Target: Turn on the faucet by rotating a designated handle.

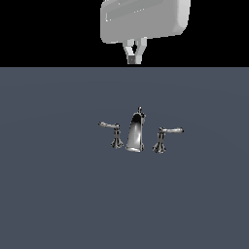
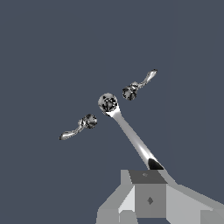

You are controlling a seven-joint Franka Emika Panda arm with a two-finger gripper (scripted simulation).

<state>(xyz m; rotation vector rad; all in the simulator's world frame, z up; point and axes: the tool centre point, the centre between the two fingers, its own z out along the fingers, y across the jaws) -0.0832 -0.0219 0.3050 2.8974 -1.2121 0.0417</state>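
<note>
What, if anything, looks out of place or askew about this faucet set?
Nothing stands out. The spout stands upright between the two handles, the left one and the right one, each pointing outward. Nothing looks spilled or broken. The gripper hangs well apart from them.

1. The faucet [image 1: 136,132] looks like polished chrome — mirror-glossy, with bright glints and dark reflections along its spout.
2. The handle [image 1: 165,137] shares that shiny metal finish, smooth on lever and flared base.
3. The gripper [image 1: 134,54] appears matt pale grey, plastic-like.
4. The ground [image 1: 53,194] is flat, matt slate-blue — textureless.
</note>
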